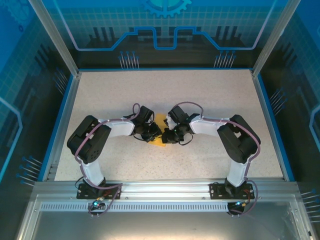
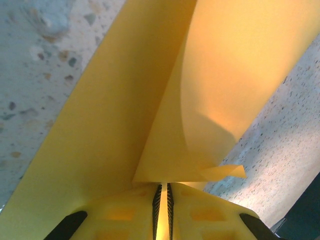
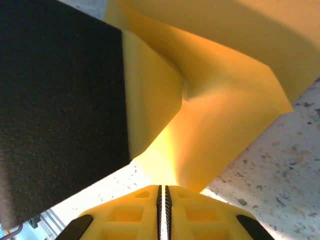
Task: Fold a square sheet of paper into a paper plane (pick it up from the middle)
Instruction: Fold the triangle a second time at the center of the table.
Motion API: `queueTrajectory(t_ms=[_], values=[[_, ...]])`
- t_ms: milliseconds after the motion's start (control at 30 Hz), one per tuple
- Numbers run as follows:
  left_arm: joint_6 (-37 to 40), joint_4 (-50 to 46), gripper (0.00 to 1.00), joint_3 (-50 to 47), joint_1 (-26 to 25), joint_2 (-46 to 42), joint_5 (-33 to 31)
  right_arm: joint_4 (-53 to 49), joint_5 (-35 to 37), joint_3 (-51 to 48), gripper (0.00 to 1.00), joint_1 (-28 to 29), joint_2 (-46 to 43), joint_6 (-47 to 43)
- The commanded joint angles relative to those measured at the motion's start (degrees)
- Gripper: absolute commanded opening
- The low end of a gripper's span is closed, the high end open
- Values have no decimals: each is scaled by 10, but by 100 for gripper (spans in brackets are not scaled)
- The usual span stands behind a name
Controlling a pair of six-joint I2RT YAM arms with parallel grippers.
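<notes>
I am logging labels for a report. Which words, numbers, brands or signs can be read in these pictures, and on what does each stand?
No text can be read anywhere.
The sheet of paper is plain orange-yellow, with no print.
The blue back wall carries only a gear drawing and line patterns, no letters or numbers.
The speckled table bears no marks.

No legible text, label, brand or number in any view. Backdrop (image 1: 160, 30) carries a gear-and-circuit graphic; no readable characters on it.
</notes>
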Motion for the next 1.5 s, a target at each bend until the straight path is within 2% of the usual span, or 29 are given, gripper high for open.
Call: queueTrajectory(t_ms=[0,333,533,733,867,1067,1467], values=[[-16,-47,18,-27,-2,1,-36,9,-7,-8,13,-4,7,-2],[-32,-33,18,-39,-2,-7,-32,21,-38,-14,13,-4,40,-6],[-37,-21,18,-37,-2,-19,-24,-8,-16,-11,12,-4,57,-15],[-43,48,20,-34,-2,-42,13,-23,-4,-10,12,-4,56,-26],[-44,61,20,-37,0,-47,19,-25,-4,-6,12,-4,57,-28],[-41,59,20,-34,0,-28,9,-29,-2,-5,12,-4,57,-29],[-7,-3,17,-22,9,-1,-72,-35,1,-5,12,-4,52,-32]])
